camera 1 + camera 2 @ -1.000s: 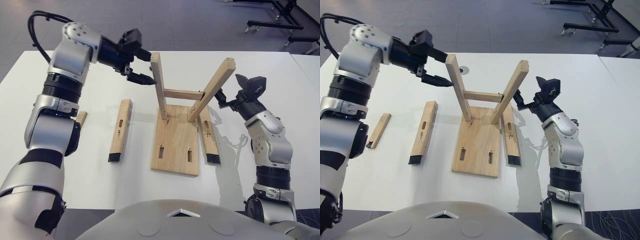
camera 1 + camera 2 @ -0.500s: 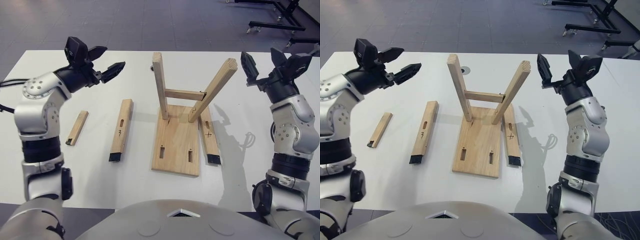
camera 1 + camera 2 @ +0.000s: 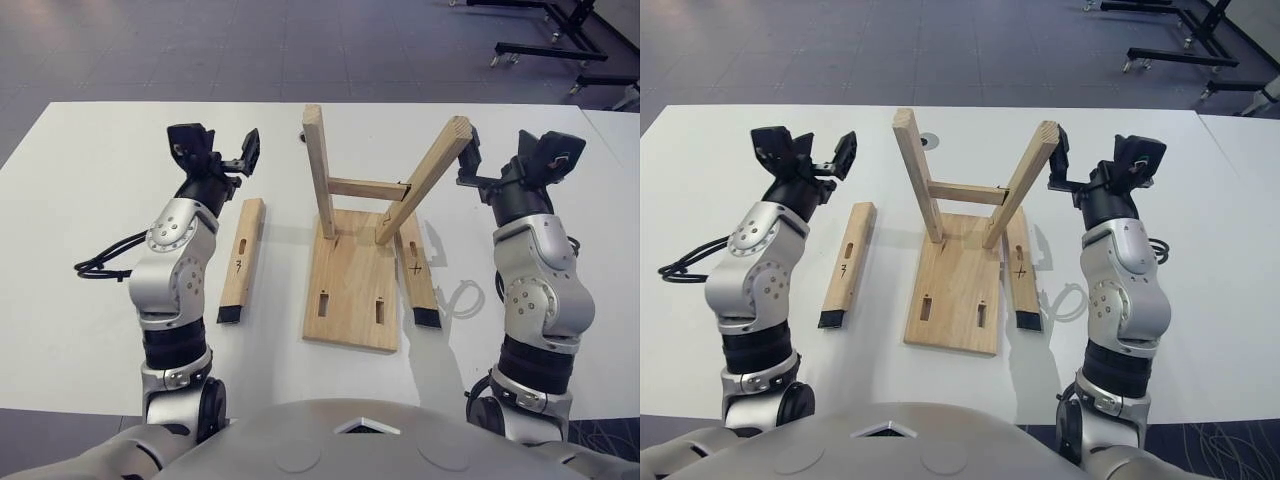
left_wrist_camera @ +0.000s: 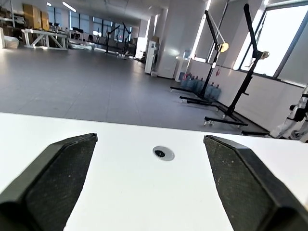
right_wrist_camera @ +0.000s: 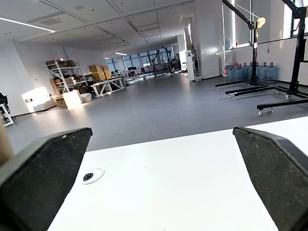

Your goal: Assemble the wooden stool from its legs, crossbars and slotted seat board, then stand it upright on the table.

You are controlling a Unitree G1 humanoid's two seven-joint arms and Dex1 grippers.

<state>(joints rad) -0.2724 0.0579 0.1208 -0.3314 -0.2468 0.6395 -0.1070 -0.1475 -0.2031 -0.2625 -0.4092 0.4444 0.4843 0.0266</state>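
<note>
We look down on a white table (image 3: 80, 160) with the slotted seat board (image 3: 350, 300) lying flat near its middle, two empty slots at its near end. Out of the board's far end rise two legs: the left standing leg (image 3: 318, 170) is almost upright, and the right standing leg (image 3: 425, 180) leans out to the right. A short crossbar (image 3: 366, 188) joins them about halfway up. Two more legs lie flat on the table. One loose leg (image 3: 242, 258) lies to the left of the board and apart from it, with its dark-capped end nearest us. The other loose leg (image 3: 417, 280) lies right along the board's right edge, partly under the leaning leg. The left gripper (image 3: 218, 148) hangs over the far left part of the table, beyond the far end of the left loose leg. Its fingers (image 4: 53, 168) are spread wide with nothing between them. The right gripper (image 3: 512, 158) hangs at the far right, also spread wide and holding nothing. Its inner finger is just beside the top of the leaning leg, and we cannot tell whether they touch. A small round grommet (image 4: 163, 153) sits in the tabletop beyond the stool parts.
</note>
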